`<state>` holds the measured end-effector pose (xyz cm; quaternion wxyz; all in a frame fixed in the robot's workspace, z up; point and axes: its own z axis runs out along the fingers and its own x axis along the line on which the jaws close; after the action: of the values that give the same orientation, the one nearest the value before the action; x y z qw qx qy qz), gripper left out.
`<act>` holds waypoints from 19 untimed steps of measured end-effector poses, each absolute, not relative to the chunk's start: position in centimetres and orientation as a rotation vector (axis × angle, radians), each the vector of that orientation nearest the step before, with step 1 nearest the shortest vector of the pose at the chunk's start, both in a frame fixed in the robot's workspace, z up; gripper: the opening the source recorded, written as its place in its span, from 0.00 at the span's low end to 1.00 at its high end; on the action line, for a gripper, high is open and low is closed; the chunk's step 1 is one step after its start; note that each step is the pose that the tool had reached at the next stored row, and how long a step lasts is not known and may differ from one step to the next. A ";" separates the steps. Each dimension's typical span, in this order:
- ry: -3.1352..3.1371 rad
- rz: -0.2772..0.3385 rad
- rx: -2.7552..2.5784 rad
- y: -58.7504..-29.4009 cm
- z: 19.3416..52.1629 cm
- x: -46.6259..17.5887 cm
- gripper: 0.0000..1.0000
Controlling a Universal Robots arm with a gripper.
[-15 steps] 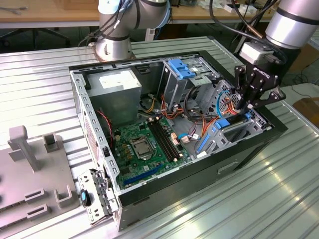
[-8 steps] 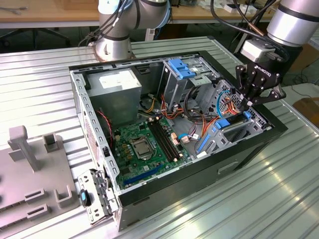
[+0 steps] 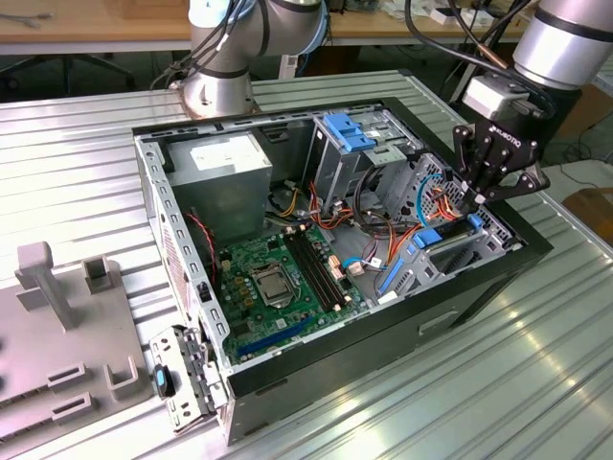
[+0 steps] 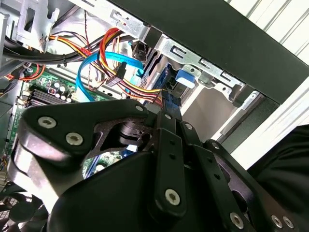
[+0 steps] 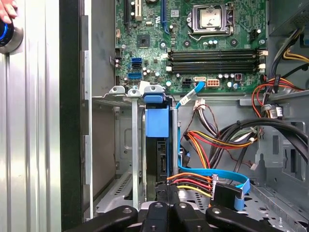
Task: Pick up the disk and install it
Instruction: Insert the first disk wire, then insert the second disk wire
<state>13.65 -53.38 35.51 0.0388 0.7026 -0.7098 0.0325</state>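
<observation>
While pointing straight down into the case, the tool (image 3: 482,196) is shut at the near end of the disk (image 5: 157,159).

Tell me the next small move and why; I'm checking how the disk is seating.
Probably a short, straight push along the slot. In the first wrist view the disk stands on edge between the silver bay rails, the end effector sits at its near end, and orange and blue cables lie close beside, so sideways drift looks risky.
</observation>
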 end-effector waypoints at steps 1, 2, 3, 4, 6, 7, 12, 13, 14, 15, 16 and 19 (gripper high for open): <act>-2.176 0.100 2.154 -53.4 35.5 13.6 0.11; -2.176 0.100 2.154 -53.4 35.5 13.6 0.11; -2.176 0.100 2.154 -53.4 35.5 13.6 0.11; -2.176 0.100 2.154 -53.4 35.5 13.6 0.11; -2.176 0.100 2.154 -53.4 35.5 13.6 0.11; -2.176 0.100 2.154 -53.4 35.5 13.6 0.11; -2.177 0.099 2.155 -53.4 36.5 13.6 0.11; -2.177 0.098 2.155 -53.4 36.8 13.6 0.11; -2.178 0.097 2.156 -53.4 37.2 13.6 0.11; -2.178 0.096 2.156 -53.4 37.6 13.6 0.11; -2.178 0.096 2.156 -53.4 38.0 13.6 0.11; -2.179 0.095 2.157 -53.4 38.8 13.6 0.11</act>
<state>13.65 -53.38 38.84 0.0372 0.7027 -0.7099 0.0309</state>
